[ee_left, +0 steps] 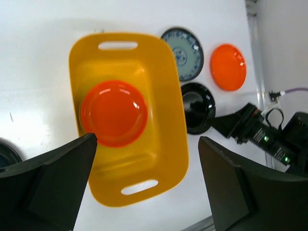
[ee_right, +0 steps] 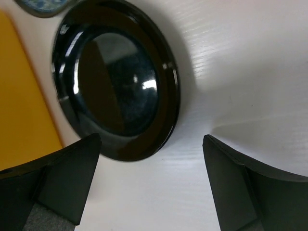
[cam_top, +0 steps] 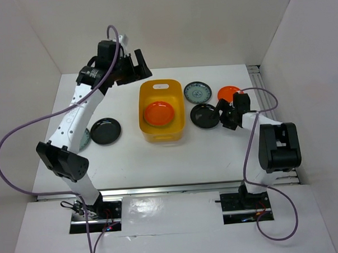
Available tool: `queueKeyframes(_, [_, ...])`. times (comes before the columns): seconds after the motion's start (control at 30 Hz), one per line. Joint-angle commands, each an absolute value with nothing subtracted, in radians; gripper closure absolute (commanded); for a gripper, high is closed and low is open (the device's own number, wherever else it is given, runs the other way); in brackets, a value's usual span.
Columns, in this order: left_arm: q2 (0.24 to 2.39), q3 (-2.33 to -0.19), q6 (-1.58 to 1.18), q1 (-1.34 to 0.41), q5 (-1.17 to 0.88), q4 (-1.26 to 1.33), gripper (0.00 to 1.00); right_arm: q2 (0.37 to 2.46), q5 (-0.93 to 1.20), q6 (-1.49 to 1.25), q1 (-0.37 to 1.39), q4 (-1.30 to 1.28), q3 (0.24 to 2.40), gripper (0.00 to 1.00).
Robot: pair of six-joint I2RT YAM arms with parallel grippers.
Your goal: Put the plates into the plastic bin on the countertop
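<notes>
Plain white walls (cam_top: pixel 170 25) on three sides, soft light

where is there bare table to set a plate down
Bare: the wide strip between the yellow-orange plastic bin and the front metal rail. Crowded: right of the bin, around the glossy black round plate and right gripper.

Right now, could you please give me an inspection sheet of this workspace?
Surface: white countertop, plain.
Job's things: orange plate inside yellow bin; outside it, right black plate, left black plate, patterned plate, second orange plate, and a further plate mostly hidden by the left arm.
Clutter: nothing seen.
Grippers: left gripper open above the bin; right gripper open at the right black plate.
Cables: purple cables on each arm.
Surroundings: white walls, metal rail in front.
</notes>
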State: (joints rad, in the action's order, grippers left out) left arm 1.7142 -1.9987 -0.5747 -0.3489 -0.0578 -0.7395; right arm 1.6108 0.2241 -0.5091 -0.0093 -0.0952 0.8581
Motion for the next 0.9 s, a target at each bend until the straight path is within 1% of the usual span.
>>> queueKeyframes(0.0, [1.695, -1.953, -0.552, -0.342, -0.107, -0.721, 0.0, 1.687, 0.184, -0.516, -0.008, 0.002, 0.877, 0.08])
queueKeyframes(0.07, [1.672, -1.933, -0.552, -0.331, -0.107, -0.721, 0.0, 1.712, 0.167, -0.515, -0.008, 0.011, 0.877, 0.12])
queueKeyframes(0.13, [1.663, -1.911, -0.552, -0.318, -0.107, -0.721, 0.0, 1.743, 0.147, -0.526, -0.008, 0.0, 0.877, 0.24])
queueKeyframes(0.17, [1.654, -1.911, -0.552, -0.305, -0.107, -0.721, 0.0, 1.743, 0.137, -0.526, -0.008, 0.0, 0.877, 0.27])
queueKeyframes(0.33, [1.644, -1.891, -0.543, -0.253, -0.132, -0.712, 0.0, 1.79, 0.098, -0.56, -0.008, -0.009, 0.856, 0.61])
queueKeyframes(0.37, [1.634, -1.881, -0.543, -0.253, -0.141, -0.712, 0.0, 1.79, 0.098, -0.56, -0.008, -0.018, 0.844, 0.61])
queueKeyframes(0.4, [1.634, -1.881, -0.543, -0.239, -0.141, -0.712, 0.0, 1.79, 0.088, -0.571, -0.008, -0.018, 0.844, 0.65])
queueKeyframes(0.43, [1.625, -1.87, -0.543, -0.226, -0.141, -0.712, 0.0, 1.801, 0.066, -0.571, -0.008, -0.035, 0.844, 0.72])
queueKeyframes(0.53, [1.615, -1.842, -0.543, -0.198, -0.141, -0.703, 0.0, 1.819, 0.014, -0.586, -0.008, -0.092, 0.856, 1.0])
queueKeyframes(0.63, [1.589, -1.812, -0.543, -0.186, -0.124, -0.712, 0.0, 1.8, -0.034, -0.62, -0.017, -0.167, 0.885, 1.0])
queueKeyframes(0.73, [1.58, -1.792, -0.594, -0.138, -0.043, -0.754, 0.0, 1.68, -0.119, -0.679, 0.015, -0.248, 0.905, 1.0])
queueKeyframes(0.77, [1.58, -1.792, -0.624, -0.111, 0.001, -0.771, 0.0, 1.598, -0.18, -0.71, 0.024, -0.276, 0.916, 1.0])
queueKeyframes(0.83, [1.58, -1.782, -0.637, -0.081, 0.015, -0.796, 0.0, 1.51, -0.236, -0.738, 0.038, -0.336, 0.946, 1.0])
queueKeyframes(0.87, [1.58, -1.769, -0.65, -0.052, 0.015, -0.807, 0.0, 1.434, -0.277, -0.748, 0.038, -0.353, 0.962, 1.0])
